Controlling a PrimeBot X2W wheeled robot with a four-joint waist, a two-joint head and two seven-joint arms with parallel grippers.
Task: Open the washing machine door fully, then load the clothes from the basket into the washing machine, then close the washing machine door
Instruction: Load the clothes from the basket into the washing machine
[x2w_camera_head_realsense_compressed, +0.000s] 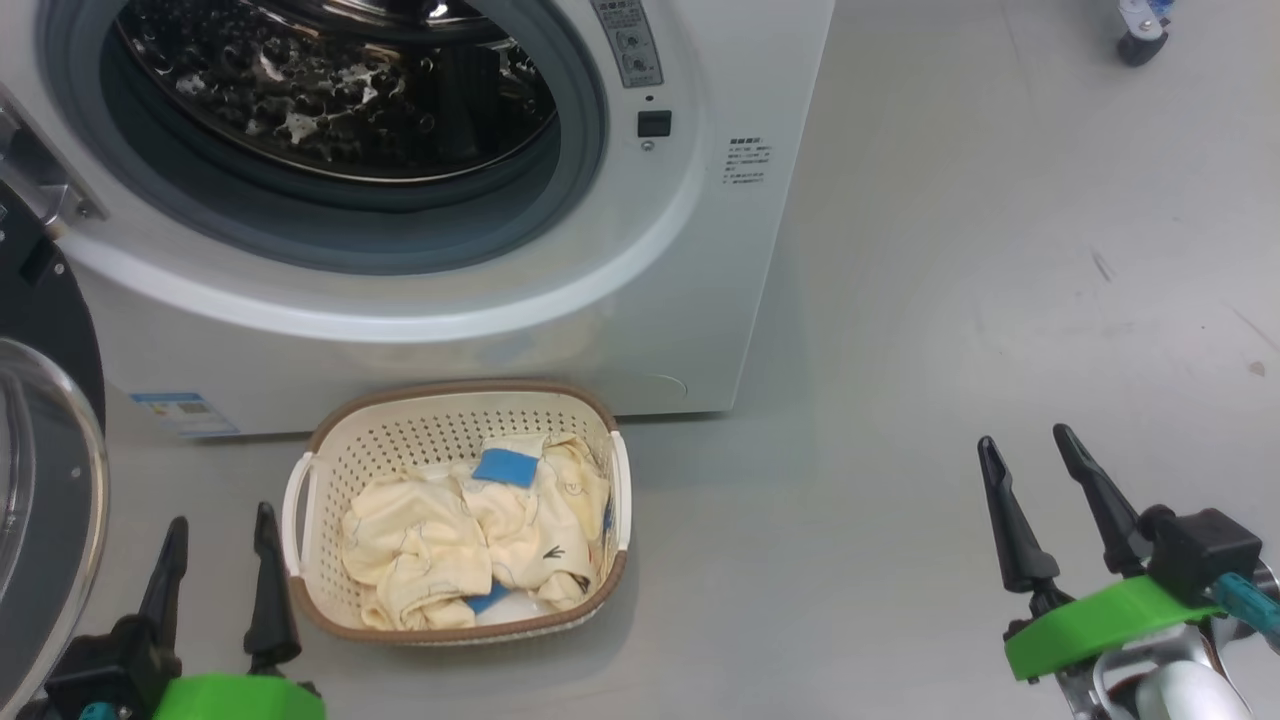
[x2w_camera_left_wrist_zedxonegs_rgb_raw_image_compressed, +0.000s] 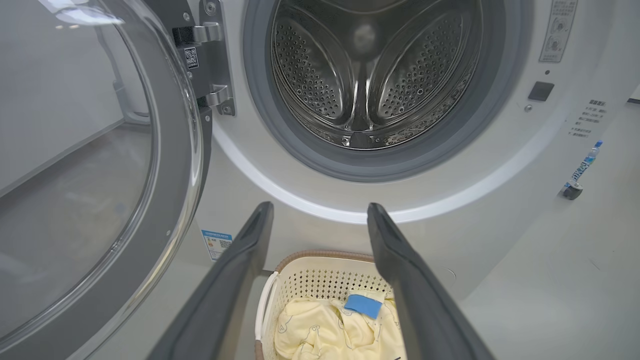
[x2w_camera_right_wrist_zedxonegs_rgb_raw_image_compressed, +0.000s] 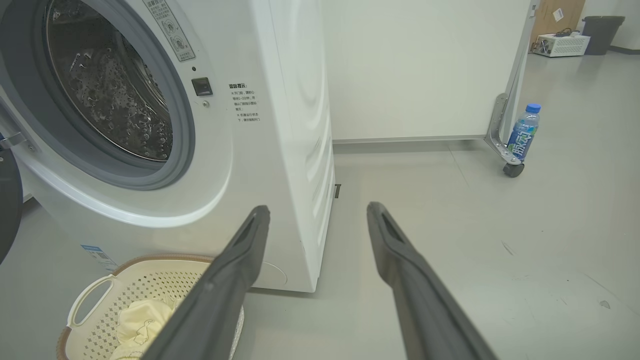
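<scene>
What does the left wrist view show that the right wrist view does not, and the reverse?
In the left wrist view, not the right: the glass of the washing machine door, its hinge, a blue patch on the clothes. In the right, not the left: the side panel of the washing machine, a dark bin. Both: drum, basket, clothes, water bottle.

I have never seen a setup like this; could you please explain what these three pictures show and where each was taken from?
This is a wheeled robot with two arms. One picture looks down from its head; its left hand and right hand, two dark fingers each, are open and empty. The other two look along each hand from its wrist. Ahead stands a washer, door swung open, drum empty. On the floor before it a basket holds clothes. A bottle stands farther right.
</scene>
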